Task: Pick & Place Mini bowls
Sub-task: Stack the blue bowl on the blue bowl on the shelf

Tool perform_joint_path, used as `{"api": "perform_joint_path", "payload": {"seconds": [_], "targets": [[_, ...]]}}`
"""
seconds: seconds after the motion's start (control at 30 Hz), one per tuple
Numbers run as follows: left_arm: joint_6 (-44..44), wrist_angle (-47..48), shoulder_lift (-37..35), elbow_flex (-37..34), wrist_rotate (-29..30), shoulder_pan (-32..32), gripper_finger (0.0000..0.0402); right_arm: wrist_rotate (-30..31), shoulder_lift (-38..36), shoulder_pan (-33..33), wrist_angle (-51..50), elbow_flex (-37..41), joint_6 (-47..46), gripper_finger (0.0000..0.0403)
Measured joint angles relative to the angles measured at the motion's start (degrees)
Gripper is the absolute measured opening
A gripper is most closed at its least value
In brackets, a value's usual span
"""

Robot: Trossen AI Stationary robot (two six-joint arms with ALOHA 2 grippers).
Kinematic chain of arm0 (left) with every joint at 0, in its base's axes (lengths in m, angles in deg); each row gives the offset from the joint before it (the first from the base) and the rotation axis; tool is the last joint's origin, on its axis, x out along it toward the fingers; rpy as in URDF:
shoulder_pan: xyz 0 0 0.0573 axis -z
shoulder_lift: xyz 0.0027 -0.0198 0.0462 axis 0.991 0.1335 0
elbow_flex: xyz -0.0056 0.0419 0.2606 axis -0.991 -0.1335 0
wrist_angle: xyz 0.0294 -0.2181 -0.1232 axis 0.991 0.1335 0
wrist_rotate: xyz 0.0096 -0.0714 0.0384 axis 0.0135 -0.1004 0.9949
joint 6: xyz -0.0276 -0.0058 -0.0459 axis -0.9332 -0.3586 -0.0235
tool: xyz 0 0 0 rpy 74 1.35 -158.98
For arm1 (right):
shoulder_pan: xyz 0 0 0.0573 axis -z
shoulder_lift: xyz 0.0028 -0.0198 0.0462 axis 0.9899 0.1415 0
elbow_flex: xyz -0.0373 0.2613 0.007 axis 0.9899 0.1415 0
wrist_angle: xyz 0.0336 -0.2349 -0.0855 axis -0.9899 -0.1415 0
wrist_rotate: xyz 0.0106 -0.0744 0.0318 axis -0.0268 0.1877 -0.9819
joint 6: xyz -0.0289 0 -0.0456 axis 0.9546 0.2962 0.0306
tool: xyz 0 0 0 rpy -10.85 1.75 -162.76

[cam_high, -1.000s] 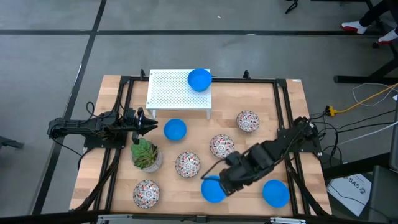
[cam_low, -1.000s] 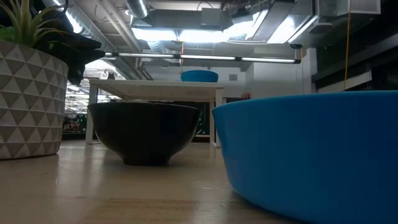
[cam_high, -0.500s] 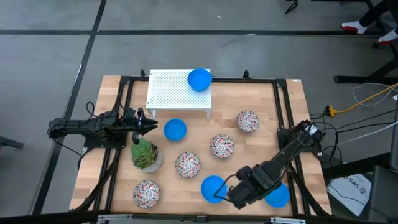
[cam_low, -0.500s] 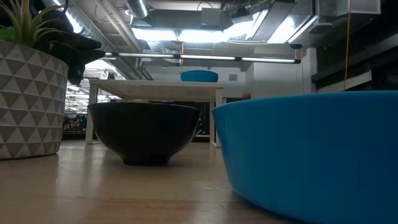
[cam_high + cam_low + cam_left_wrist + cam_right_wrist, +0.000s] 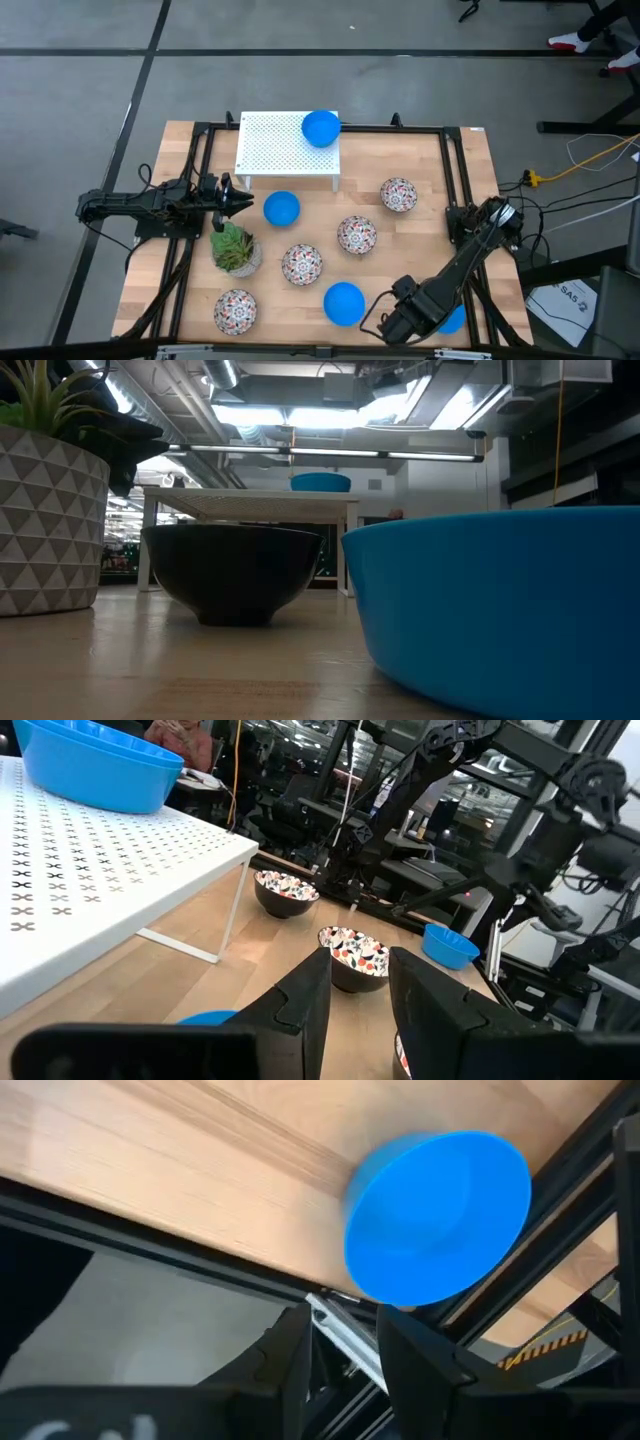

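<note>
- Currently, your right gripper [image 5: 385,325] hangs at the table's [image 5: 420,165] front edge, between two blue bowls: one [image 5: 344,303] beside it, one [image 5: 437,1217] partly under its arm. Its fingers [image 5: 285,1365] stand slightly apart, grasping nothing.
- Your left gripper [image 5: 243,202] waits near the plant [image 5: 234,248], fingers [image 5: 305,1005] parted and empty, just beside a third blue bowl [image 5: 282,208].
- A fourth blue bowl [image 5: 320,128] sits on the white rack [image 5: 275,150].
- Four patterned bowls [image 5: 357,234] lie scattered across the table.

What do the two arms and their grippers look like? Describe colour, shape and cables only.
Both arms are dark, nearly black, built of jointed segments. The left gripper has two blunt, dark, wedge-shaped fingers, and so does the right gripper. Thin black cables loop beside the right arm. No markings are readable.
</note>
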Motion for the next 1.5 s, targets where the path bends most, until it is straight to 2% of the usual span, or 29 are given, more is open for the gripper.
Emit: {"api": "perform_joint_path", "payload": {"seconds": [0.5, 0.87, 1.5], "targets": [[0.0, 0.0, 0.0, 0.02, -0.02, 0.02, 0.01, -0.41, 0.0, -0.88, 9.55, 12.79, 0.15, 0.0118], [-0.02, 0.0, 0.0, 0.0, -0.02, 0.0, 0.01, -1.51, -0.02, -0.86, 17.02, 17.87, -2.74, 0.0118], [-0.02, 0.0, 0.0, 0.01, 0.0, 0.01, 0.01, -1.43, 0.02, -0.86, 16.22, 18.8, -2.9, 0.0118]]}}
